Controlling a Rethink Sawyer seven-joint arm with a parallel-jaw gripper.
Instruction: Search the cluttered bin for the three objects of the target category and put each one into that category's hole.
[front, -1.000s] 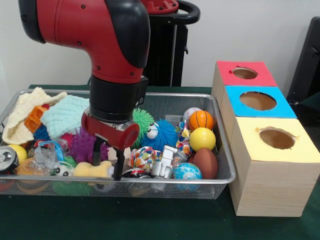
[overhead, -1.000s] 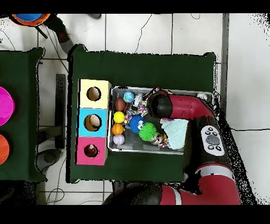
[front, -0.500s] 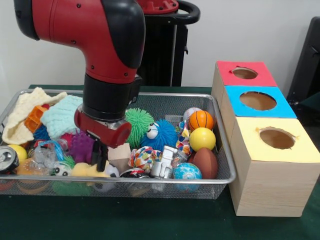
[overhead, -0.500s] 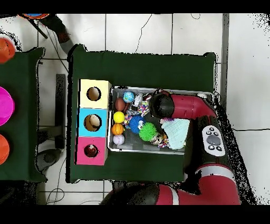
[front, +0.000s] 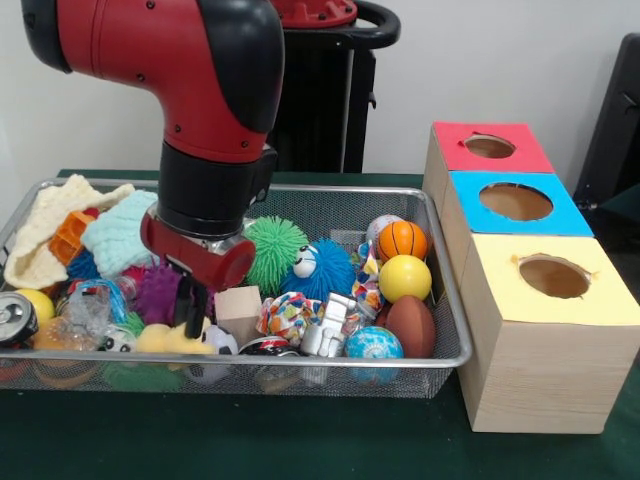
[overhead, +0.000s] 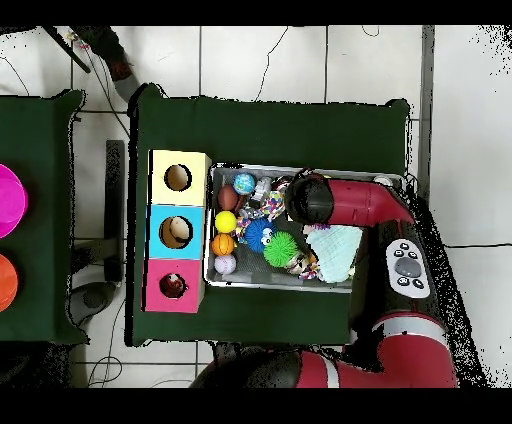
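The tool (front: 194, 308) hangs low in the wire bin (front: 440, 300), just left of a wooden block (front: 238, 306), over a yellow toy (front: 170, 340); I cannot tell its grip.

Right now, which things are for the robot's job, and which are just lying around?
For the job: gripper, wire bin, toy pile, red box, blue box, yellow box.
Just lying about: pink dish, orange dish, both on the side table.
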